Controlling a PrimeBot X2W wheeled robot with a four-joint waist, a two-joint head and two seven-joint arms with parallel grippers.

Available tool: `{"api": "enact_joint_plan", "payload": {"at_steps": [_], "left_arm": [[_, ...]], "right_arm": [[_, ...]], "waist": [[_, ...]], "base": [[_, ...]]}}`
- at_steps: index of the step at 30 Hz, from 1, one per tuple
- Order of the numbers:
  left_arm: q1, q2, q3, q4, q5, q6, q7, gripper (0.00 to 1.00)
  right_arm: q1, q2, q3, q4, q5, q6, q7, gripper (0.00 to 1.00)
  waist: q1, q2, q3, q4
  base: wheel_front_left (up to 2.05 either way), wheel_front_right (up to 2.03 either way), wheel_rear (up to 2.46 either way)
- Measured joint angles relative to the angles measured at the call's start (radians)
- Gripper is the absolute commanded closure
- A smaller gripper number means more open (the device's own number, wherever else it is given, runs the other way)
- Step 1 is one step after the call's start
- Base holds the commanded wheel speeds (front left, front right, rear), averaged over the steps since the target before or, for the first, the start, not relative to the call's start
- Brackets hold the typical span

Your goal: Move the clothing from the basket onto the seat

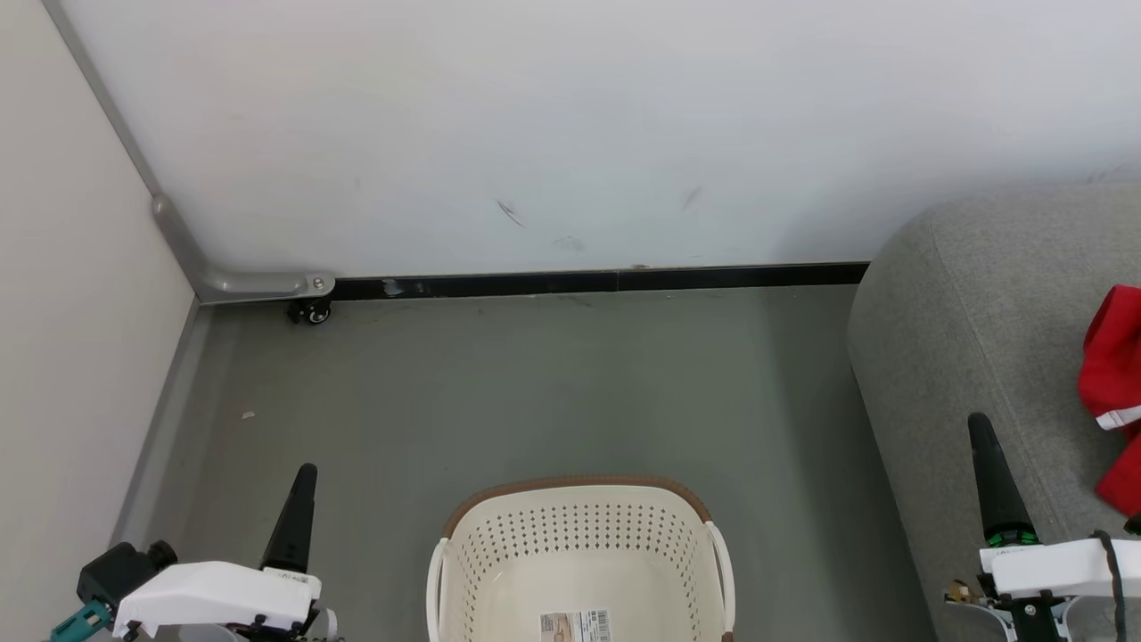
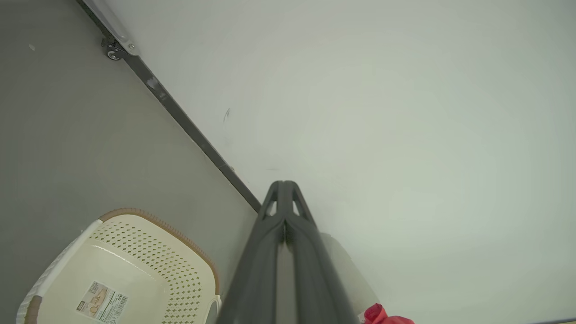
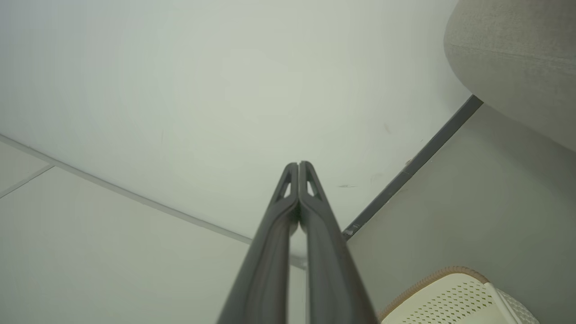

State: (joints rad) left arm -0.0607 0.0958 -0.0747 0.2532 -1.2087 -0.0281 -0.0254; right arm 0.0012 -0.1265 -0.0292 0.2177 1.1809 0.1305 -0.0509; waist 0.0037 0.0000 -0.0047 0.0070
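Left gripper [image 1: 304, 477]: two long dark tapered fingers pressed tip to tip, holding nothing, poised over the bare matte grey floor [image 1: 535, 383]. Right gripper [image 1: 979, 423]: the same closed, empty pair, standing over the left side of the big grey fabric-upholstered seat [image 1: 963, 303], a plump, round-cornered thing with a coarse weave.

Between the arms sits the cream-white perforated plastic laundry basket with its brown rim band [image 1: 579, 486]. It's hard, glossy and round-cornered, and on the part of its bottom I can see there's just a barcode label [image 1: 575, 626].

The soft red clothing with white trim [image 1: 1112, 357] lies crumpled on the seat, running off past the right edge (one garment or two, I can't tell). So the job looks done, or close to it.

Here's my worry: the right arm is near that limp cloth. A sideways sweep could hook a fold and drag it down the seat's rounded shoulder to the floor. The basket's near end is out of sight too, so something could be left in there.
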Motion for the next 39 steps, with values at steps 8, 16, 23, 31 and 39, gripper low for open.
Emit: {"api": "enact_joint_plan", "payload": {"at_steps": [8,16,23,31,39], "left_arm": [[0.000,-0.010,0.032,0.004,-0.094,-0.017,0.027,1.00],[0.000,-0.018,0.063,0.008,-0.180,-0.036,0.053,1.00],[-0.001,-0.032,0.091,0.014,-0.262,-0.055,0.079,1.00],[-0.001,-0.041,0.123,0.019,-0.351,-0.080,0.105,1.00],[-0.002,-0.046,0.141,0.021,-0.403,-0.091,0.122,1.00]], "right_arm": [[-0.011,0.009,-0.012,0.010,0.102,0.000,0.029,1.00],[-0.027,0.023,-0.024,0.019,0.206,0.000,0.053,1.00],[-0.032,0.030,-0.034,0.029,0.295,0.000,0.071,1.00],[-0.049,0.041,-0.047,0.039,0.400,0.000,0.101,1.00],[-0.051,0.051,-0.054,0.045,0.458,0.000,0.114,1.00]], "waist": [[-0.0022,0.0000,0.005,-0.002],[-0.0027,0.0000,0.007,-0.003],[-0.0029,0.0000,0.007,-0.005],[-0.0030,0.0000,0.007,-0.006],[-0.0031,0.0000,0.007,-0.007]], "base": [[0.00,0.00,0.00],[0.00,0.00,0.00],[0.00,0.00,0.00],[0.00,0.00,0.00],[0.00,0.00,0.00]]}}
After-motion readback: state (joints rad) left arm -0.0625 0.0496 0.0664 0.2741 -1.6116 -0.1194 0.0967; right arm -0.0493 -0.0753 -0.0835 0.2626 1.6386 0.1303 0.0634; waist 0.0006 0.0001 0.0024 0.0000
